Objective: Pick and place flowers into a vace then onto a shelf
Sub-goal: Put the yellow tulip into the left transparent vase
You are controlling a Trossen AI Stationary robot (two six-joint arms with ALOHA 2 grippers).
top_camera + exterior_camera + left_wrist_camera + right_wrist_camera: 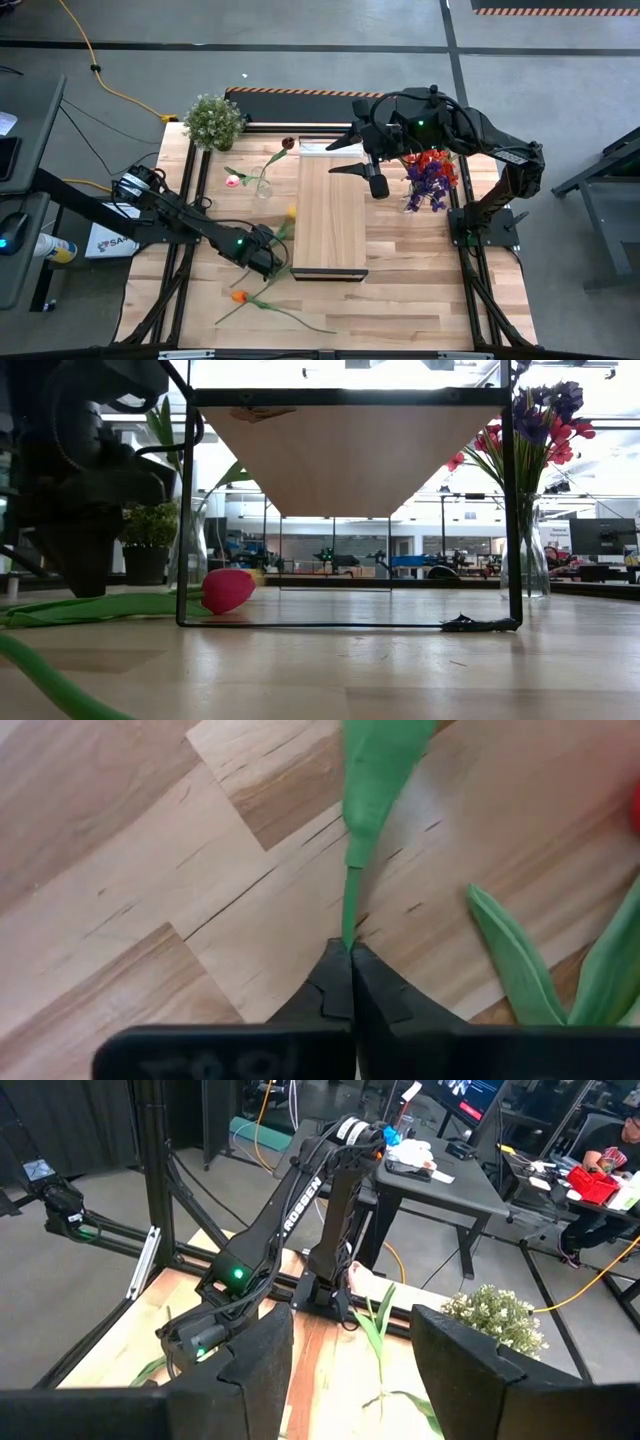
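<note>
My left gripper (268, 262) (350, 952) stands low over the table, left of the shelf (330, 215), shut on a thin green flower stem (352, 890). That stem lies between a yellow flower head (291, 212) and an orange-headed flower (238, 296); whose it is I cannot tell. A pink flower (233, 181) leans farther back in a small glass vase (263, 185) with a dark maroon flower (288, 143). A taller vase of red and purple flowers (430, 175) (527, 510) stands right of the shelf. My right gripper (345, 160) (350, 1370) hangs open high over the shelf's far end. My left gripper pinches the stem's thin end (348, 932) between its two fingertips (330, 982). The fingers come from above, pointing almost straight down. The stem runs on away from the fingers along the wooden tabletop and widens into a leaf (380, 760).
A bushy pale-green potted plant (213, 120) stands at the far left corner. Loose green leaves (520, 970) lie on the table close beside my left gripper. The shelf's thin dark frame (185, 510) stands on the table under the raised board.
</note>
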